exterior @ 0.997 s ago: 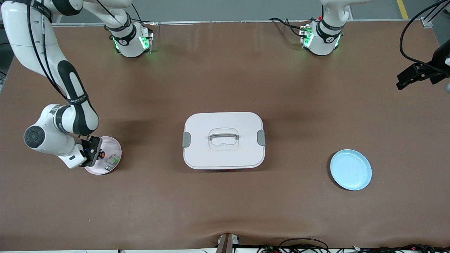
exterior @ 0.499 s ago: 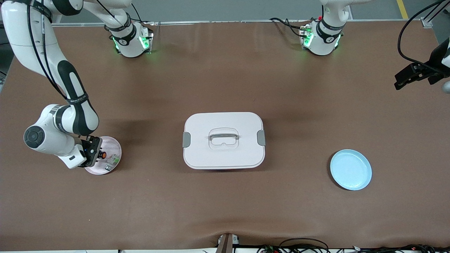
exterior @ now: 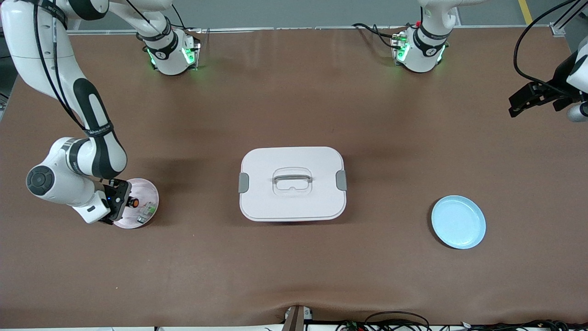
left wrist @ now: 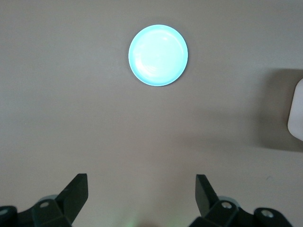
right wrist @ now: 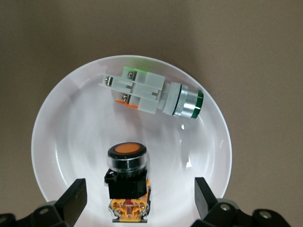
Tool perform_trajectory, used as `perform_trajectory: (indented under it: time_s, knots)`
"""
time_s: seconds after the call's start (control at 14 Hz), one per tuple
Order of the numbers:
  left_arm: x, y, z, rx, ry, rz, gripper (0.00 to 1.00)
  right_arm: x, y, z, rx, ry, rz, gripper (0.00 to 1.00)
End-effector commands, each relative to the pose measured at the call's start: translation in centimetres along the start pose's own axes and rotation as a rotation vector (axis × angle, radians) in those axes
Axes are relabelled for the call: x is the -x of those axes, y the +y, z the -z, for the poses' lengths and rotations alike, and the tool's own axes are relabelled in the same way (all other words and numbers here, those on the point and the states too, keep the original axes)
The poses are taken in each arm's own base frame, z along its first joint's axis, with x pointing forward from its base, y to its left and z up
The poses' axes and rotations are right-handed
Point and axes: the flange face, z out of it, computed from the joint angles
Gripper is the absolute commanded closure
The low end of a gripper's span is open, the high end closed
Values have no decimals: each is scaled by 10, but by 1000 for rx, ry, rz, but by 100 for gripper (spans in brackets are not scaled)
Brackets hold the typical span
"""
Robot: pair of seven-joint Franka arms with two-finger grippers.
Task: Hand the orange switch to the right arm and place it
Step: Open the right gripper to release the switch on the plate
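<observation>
The orange switch (exterior: 133, 202) (right wrist: 127, 182), a black body with a round orange button, lies on a pale pink plate (exterior: 150, 193) (right wrist: 57, 104) at the right arm's end of the table. My right gripper (exterior: 118, 203) (right wrist: 139, 198) hangs low over that plate. It is open, with one finger on each side of the switch and a gap between each finger and the switch. My left gripper (exterior: 521, 101) (left wrist: 142, 191) is open and empty, held high over the left arm's end of the table.
A white-and-green part (exterior: 146, 211) (right wrist: 151, 93) lies on the same plate beside the switch. A white lidded box (exterior: 292, 184) (left wrist: 296, 111) stands at the table's middle. A light blue plate (exterior: 458, 222) (left wrist: 158, 55) sits toward the left arm's end, nearer to the front camera.
My right gripper has opened and let go of the orange switch, which now rests on the plate, and the arm has drawn back a little. The left gripper has drifted slightly.
</observation>
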Motion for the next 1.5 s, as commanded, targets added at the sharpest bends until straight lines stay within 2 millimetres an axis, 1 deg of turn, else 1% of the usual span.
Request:
perform_trajectory:
  time_s: [0.0, 0.36, 0.64, 0.85, 1.07, 1.42]
  knots:
    - [5, 3, 2, 4, 3, -20, 0, 0, 10, 31, -35, 19, -27, 0]
    - [5, 2, 3, 5, 3, -12, 0, 3, 17, 59, -91, 8, -203, 0]
    - [7, 2, 1, 4, -16, -9, 0, -5, 20, 80, -147, -32, -448, 0]
    - [6, 3, 0, 9, -18, -10, 0, -8, 21, 88, -166, -46, -683, 0]
    - [4, 3, 0, 13, -16, -8, 0, -14, 23, 91, -172, -72, -798, 0]
    - [3, 4, 1, 17, -10, -8, 0, -7, 26, 96, -159, -105, -1153, 0]
